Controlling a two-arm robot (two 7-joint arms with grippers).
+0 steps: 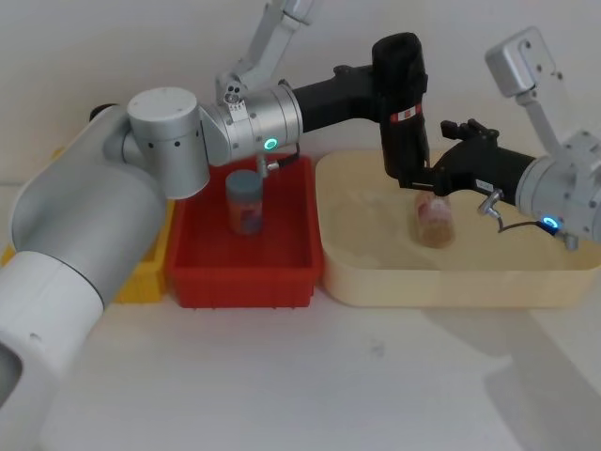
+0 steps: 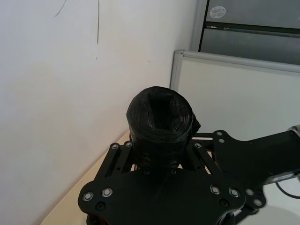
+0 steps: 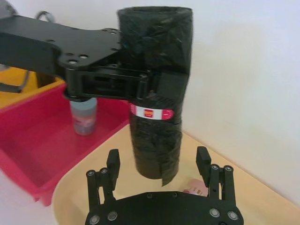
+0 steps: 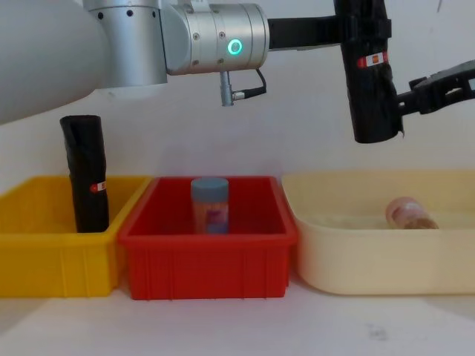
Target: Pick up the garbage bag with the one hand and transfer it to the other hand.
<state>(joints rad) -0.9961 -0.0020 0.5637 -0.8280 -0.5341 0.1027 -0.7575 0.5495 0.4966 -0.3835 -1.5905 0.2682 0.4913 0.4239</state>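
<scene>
You are mid-handover: the left gripper clamps the garbage bag upright above the cream tray, and the right gripper, fingers spread around its lower end, should close next.

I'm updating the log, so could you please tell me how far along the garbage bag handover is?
Done: the left gripper is clamped on the garbage bag and holds it upright in the air above the cream tub. In hand: the right gripper sits open at the bag's lower end. Remaining: closing it, then releasing the left gripper.
</scene>
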